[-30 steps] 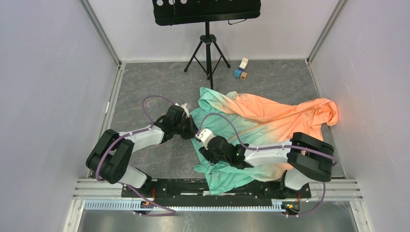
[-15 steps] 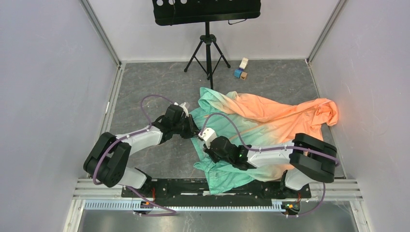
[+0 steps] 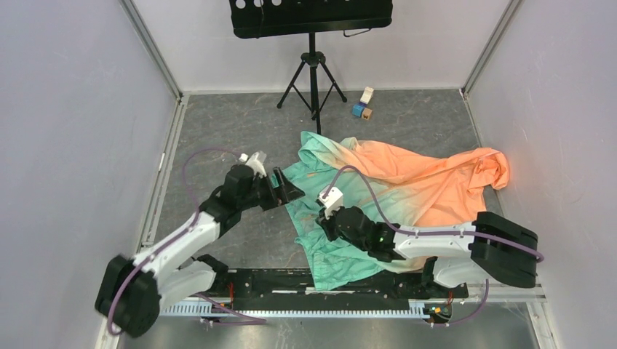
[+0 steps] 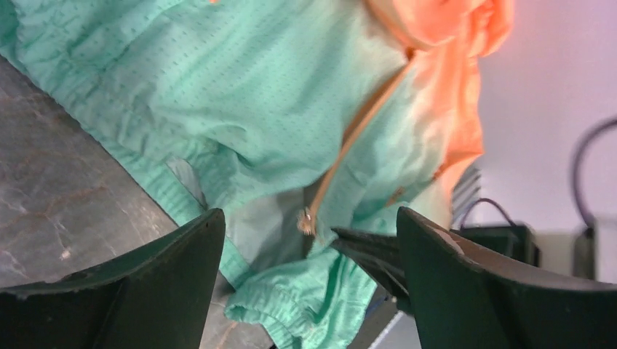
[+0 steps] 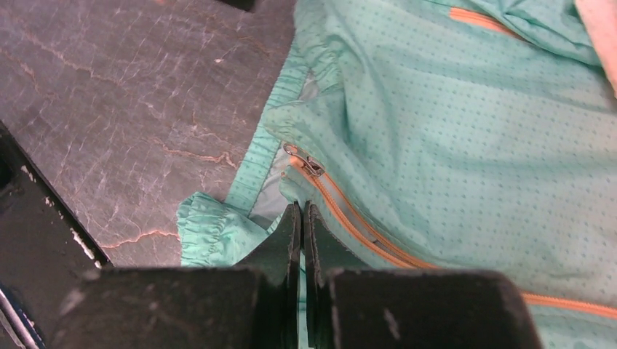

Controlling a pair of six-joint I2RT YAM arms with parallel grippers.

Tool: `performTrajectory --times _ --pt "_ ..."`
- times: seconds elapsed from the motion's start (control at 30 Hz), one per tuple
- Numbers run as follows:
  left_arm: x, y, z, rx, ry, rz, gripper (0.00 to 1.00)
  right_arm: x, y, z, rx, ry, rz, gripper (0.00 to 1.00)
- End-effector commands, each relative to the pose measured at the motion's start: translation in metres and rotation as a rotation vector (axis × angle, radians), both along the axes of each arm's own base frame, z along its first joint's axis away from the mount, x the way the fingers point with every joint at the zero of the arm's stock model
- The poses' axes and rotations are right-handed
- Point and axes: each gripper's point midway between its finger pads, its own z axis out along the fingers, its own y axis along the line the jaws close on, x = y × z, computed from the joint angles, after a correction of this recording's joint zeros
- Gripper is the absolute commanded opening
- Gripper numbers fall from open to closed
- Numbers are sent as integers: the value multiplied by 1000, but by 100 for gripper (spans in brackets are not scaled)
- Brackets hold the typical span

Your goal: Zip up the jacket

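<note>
The jacket [image 3: 393,185] lies crumpled on the grey floor, mint green at the left fading to peach-orange at the right. Its orange zipper line [image 5: 356,218] ends in a metal slider [image 5: 302,161] near the bottom hem. My right gripper [image 5: 302,218] is shut just below that slider, with a thin strip of green fabric between its pads. In the top view the right gripper [image 3: 325,227] sits on the jacket's lower left part. My left gripper [image 3: 288,187] stands wide open at the jacket's left edge, holding nothing. The left wrist view shows the slider [image 4: 308,220] beyond its spread fingers [image 4: 160,283].
A black music stand on a tripod [image 3: 313,73] stands at the back. Small coloured blocks [image 3: 363,105] lie to its right. White walls close in both sides. A metal rail [image 3: 276,311] runs along the near edge under the arm bases.
My left gripper has opened and risen at the jacket's left edge. My right gripper has shut on the hem fabric and risen slightly.
</note>
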Motion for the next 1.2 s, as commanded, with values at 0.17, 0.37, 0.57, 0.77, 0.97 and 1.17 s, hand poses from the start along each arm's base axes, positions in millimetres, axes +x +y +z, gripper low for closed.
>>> performTrajectory --times 0.17,0.37,0.57,0.77,0.97,1.17 --pt "-36 2 30 -390 -106 65 86 11 -15 41 300 -46 -158 0" --pt "-52 -29 37 -524 29 21 73 8 -8 51 342 -92 -102 0" --pt "-50 -48 27 -549 135 51 59 3 -3 50 333 -101 -51 0" --pt "-46 -55 23 -551 136 73 50 0 -1 48 326 -97 -23 0" --pt "-48 -47 28 -541 81 102 56 0 -3 43 308 -97 -30 0" --pt "-48 -38 33 -510 62 139 73 -1 -2 42 303 -99 -19 0"
